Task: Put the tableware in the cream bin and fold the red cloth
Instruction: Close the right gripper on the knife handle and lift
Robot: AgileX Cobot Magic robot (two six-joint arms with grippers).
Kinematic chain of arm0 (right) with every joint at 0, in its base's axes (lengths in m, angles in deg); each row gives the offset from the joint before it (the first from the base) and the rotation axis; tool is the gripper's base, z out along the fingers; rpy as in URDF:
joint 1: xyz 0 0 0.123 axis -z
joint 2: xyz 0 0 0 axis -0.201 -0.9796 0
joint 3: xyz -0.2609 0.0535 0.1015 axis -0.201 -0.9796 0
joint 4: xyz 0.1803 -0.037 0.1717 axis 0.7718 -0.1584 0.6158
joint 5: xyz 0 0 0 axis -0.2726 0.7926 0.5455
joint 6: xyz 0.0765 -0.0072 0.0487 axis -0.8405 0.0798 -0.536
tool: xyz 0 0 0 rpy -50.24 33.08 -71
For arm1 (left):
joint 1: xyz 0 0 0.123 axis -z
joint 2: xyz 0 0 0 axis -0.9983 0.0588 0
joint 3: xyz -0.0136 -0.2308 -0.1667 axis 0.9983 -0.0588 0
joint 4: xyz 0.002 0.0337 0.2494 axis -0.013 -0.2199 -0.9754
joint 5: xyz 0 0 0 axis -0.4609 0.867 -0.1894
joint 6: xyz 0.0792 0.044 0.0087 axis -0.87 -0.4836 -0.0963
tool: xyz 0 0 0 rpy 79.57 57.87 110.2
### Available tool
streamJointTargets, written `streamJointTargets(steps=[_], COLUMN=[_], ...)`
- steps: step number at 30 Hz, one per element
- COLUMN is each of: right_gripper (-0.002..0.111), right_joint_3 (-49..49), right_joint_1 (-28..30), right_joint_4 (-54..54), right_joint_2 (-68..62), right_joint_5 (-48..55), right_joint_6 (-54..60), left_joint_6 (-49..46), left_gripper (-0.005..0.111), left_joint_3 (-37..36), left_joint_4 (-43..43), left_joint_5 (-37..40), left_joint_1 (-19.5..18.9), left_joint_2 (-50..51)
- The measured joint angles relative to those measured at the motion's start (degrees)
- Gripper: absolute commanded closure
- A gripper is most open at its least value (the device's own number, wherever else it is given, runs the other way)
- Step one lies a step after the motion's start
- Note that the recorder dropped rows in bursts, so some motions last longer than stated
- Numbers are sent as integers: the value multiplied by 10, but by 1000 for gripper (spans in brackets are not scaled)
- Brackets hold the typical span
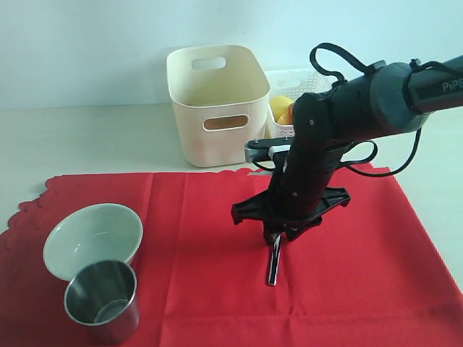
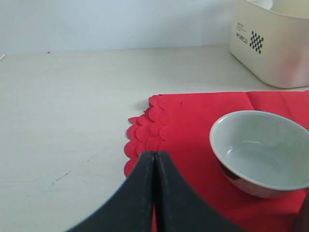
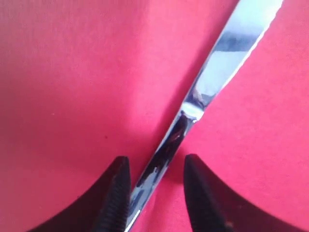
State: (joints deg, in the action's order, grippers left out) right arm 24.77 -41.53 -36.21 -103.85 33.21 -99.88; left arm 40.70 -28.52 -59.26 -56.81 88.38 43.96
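Note:
The silver knife lies flat on the red cloth. My right gripper points down over its handle end, open, with the knife lying between its two fingers. To the left, a pale bowl and a steel cup stand on the cloth. The left gripper is shut and empty over the cloth's scalloped edge, beside the bowl; it is out of the exterior view. The cream bin stands behind the cloth.
A white lattice basket holding yellow food stands right of the cream bin, behind the right arm. Bare pale table lies left of and behind the cloth.

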Motion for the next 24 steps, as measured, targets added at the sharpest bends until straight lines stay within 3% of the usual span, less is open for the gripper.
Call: streamJointTargets(steps=[7,13,24], right_gripper=[72,107,108], right_joint_3=[6,26,30], right_joint_1=[0,0,0], right_joint_4=[2,-9,-66], right_joint_2=[-13,-25,-19], right_joint_5=[4,24,44], right_joint_6=[-7,-9,-12], left_joint_6=[0,0,0], left_gripper=[107,107,107], left_joint_3=[0,0,0], left_joint_4=[0,0,0], left_joint_5=[0,0,0], left_joint_1=[0,0,0], left_joint_2=[0,0,0])
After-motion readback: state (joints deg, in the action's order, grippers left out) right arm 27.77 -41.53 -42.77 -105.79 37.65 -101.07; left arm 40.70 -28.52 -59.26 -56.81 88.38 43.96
